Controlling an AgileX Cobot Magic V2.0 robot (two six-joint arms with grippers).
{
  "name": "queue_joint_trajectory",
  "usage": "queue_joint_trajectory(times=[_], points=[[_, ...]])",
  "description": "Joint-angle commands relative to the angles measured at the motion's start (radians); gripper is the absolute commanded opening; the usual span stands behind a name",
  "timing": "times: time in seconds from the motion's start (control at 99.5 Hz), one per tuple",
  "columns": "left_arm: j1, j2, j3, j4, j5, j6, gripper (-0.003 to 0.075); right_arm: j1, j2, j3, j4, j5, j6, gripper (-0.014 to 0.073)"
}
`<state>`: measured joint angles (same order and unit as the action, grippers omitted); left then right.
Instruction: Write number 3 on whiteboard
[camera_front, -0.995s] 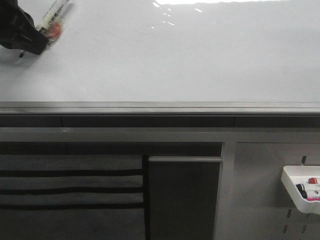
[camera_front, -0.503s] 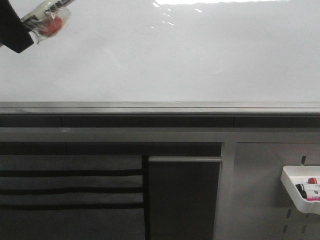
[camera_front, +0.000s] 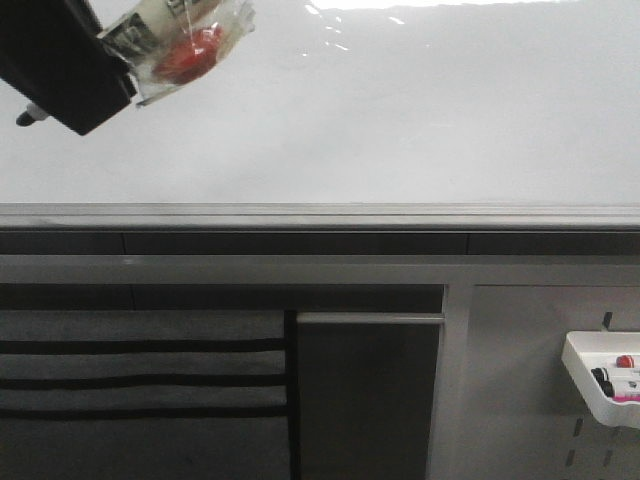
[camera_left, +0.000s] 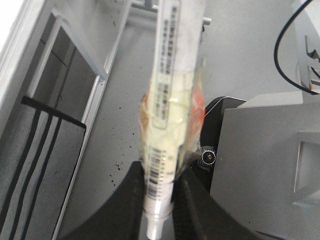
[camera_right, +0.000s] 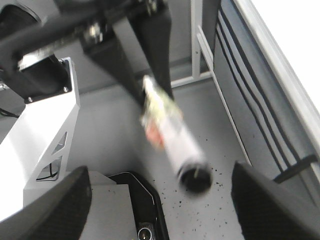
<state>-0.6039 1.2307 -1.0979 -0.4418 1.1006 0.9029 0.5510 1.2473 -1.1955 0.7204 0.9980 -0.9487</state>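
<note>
The whiteboard (camera_front: 400, 110) fills the upper front view, glossy white with glare; no marker line or number 3 shows on it. My left gripper (camera_front: 110, 70) is at the top left, shut on a white marker (camera_front: 180, 45) wrapped in clear tape with a red patch. The marker's dark tip (camera_front: 25, 117) pokes out past the gripper. In the left wrist view the gripper (camera_left: 160, 200) clamps the marker (camera_left: 172, 100) between both fingers. My right gripper (camera_right: 160, 210) is open and empty; its camera sees the marker (camera_right: 170, 135) blurred, close ahead. The right gripper is outside the front view.
A grey metal rail (camera_front: 320, 215) runs along the board's lower edge. Below it are a dark panel (camera_front: 365, 395), a striped grey surface (camera_front: 140, 380), and at the lower right a grey pegboard with a white tray (camera_front: 585, 375) holding markers.
My left gripper with the marker has moved from the far left edge to the right and looks larger, nearer the camera. The board stays unmarked.
</note>
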Motion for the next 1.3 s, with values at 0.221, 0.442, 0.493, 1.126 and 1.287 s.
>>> queue_joint_trajectory(times=[0.221, 0.442, 0.493, 1.126, 1.287], points=[[-0.024, -0.026, -0.033, -0.045, -0.023, 0.019, -0.0018, 0.072, 0.106, -0.13, 0.046, 0.023, -0.083, 0.0513], [-0.024, -0.026, -0.033, -0.045, -0.023, 0.041, -0.0018, 0.086, 0.126, -0.13, 0.039, 0.014, -0.099, 0.0344], [-0.024, -0.026, -0.033, -0.045, -0.023, 0.041, -0.0018, 0.086, 0.126, -0.13, 0.035, 0.016, -0.099, 0.0316], [-0.024, -0.026, -0.033, -0.045, -0.025, 0.041, -0.0018, 0.086, 0.126, -0.13, 0.017, 0.038, -0.099, 0.0003], [-0.024, -0.026, -0.033, -0.045, -0.028, 0.041, 0.0141, 0.086, 0.126, -0.13, 0.0, 0.04, -0.099, 0.0003]])
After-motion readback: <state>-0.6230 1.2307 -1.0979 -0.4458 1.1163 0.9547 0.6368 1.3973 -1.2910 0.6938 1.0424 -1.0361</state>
